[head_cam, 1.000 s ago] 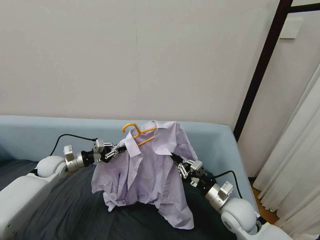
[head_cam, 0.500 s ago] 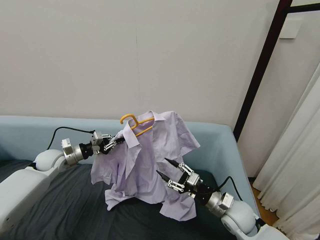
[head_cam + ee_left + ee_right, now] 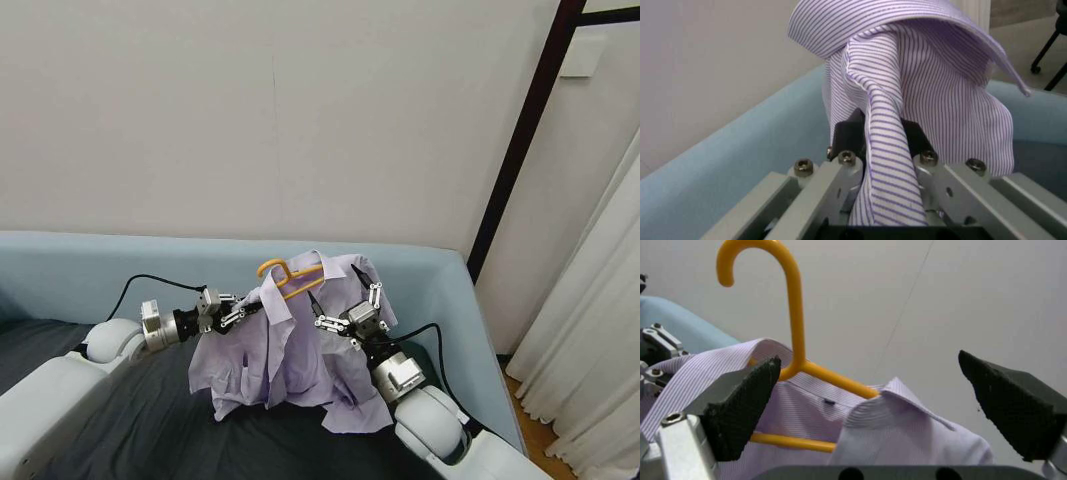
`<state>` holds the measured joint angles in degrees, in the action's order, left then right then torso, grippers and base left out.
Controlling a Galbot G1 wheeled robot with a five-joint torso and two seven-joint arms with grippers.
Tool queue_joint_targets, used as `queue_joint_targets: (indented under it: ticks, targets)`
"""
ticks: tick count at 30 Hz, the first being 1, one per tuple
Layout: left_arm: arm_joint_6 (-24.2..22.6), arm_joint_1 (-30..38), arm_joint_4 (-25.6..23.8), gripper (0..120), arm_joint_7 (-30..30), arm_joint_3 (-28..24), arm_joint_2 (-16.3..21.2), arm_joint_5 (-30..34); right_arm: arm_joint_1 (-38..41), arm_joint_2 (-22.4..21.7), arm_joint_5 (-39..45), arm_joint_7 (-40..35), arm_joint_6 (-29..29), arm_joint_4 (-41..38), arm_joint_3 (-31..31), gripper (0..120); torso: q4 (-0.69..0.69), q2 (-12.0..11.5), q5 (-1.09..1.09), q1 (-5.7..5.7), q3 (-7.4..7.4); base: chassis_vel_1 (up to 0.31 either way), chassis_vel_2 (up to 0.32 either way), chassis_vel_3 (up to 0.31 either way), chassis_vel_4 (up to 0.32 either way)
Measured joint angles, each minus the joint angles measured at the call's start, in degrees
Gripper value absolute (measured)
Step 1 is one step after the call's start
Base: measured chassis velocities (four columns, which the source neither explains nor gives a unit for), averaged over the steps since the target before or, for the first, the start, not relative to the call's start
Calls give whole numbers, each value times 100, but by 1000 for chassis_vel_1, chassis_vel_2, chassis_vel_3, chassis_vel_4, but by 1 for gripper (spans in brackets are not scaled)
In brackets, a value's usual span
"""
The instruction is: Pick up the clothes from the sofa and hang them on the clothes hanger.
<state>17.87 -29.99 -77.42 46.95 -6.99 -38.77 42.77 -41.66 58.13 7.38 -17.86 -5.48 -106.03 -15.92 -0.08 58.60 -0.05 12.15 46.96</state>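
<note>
The purple striped shirt (image 3: 290, 350) is draped over the yellow hanger (image 3: 285, 275) at the lower centre of the head view. It hangs over the dark seat of the pale blue sofa (image 3: 100, 265); whether the hem touches the seat cannot be told. A fold on the shirt's left side is pinched fast by the left gripper (image 3: 238, 308), and in the left wrist view the striped cloth is seen running between its pads. The right gripper (image 3: 347, 305) is spread wide and grasps nothing. It is placed just right of the collar, and in the right wrist view the hanger's hook and sloping arm are framed between its pads (image 3: 747, 405).

The step in hand is judged to be the seating of the shirt on the hanger. The left pinch should be held firm so that the cloth is not dropped. The free gripper is best closed on the right collar or shoulder cloth, not on the hanger itself. The cloth should be drawn outward gently, lest the hanger be tipped and the shirt slid off.
</note>
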Motion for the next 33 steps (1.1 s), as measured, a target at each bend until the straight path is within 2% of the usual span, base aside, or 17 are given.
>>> queue_joint_targets:
  ticks: [10, 15, 16, 19, 23, 33]
  targets:
    - [2, -116, -35, 7, 4, 0, -47, -83, 43, 164, -11, -225, 611, 18, -216, 99, 1, 0, -1, 0, 0, 0, 0, 0, 0]
    - [14, -138, -71, 7, 13, 27, -33, -84, 80, 245, -70, -593, 1128, 61, -236, 79, 0, 0, 0, 0, 0, 0, 0, 0, 0]
    - [14, -138, -71, 7, 13, 27, -33, -84, 80, 245, -70, -593, 1128, 61, -236, 79, 0, 0, 0, 0, 0, 0, 0, 0, 0]
    - [19, -147, -85, 7, 19, 49, -19, -81, 79, 266, -143, -783, 1324, 95, -215, 64, 1, 0, 0, 0, 0, 0, 0, 0, 0]
    - [21, -158, -88, 7, 21, 62, -10, -78, 38, 266, -174, -812, 1305, 117, -162, 49, 1, 0, 0, 0, 0, 0, 0, 0, 0]
    - [28, -47, 23, 7, 27, 12, -38, -77, -44, 216, -169, -538, 828, 180, -34, 15, 1, 0, 0, 0, 0, 0, 0, 0, 0]
